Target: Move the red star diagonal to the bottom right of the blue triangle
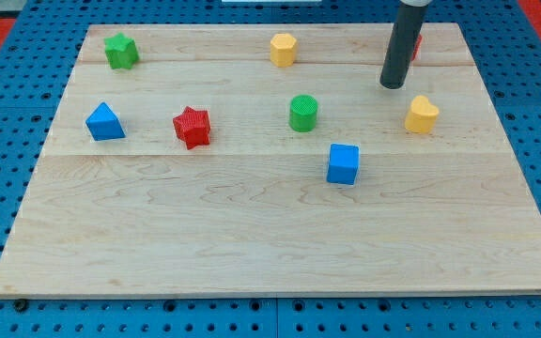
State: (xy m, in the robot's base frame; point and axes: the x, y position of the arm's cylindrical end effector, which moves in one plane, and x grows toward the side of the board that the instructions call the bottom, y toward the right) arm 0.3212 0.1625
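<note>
The red star [193,127] lies on the wooden board [252,235] at the left-middle. The blue triangle [105,122] lies just to its left, at about the same height in the view. My tip [394,85] is at the upper right of the board, far to the right of both blocks and touching neither. The rod hides most of a red block [416,44] behind it.
A green star [120,51] lies at the top left. A yellow block [283,49] lies at the top middle. A green cylinder [303,113] lies in the middle. A blue cube [343,163] lies below it to the right. A yellow heart [422,115] lies right of my tip.
</note>
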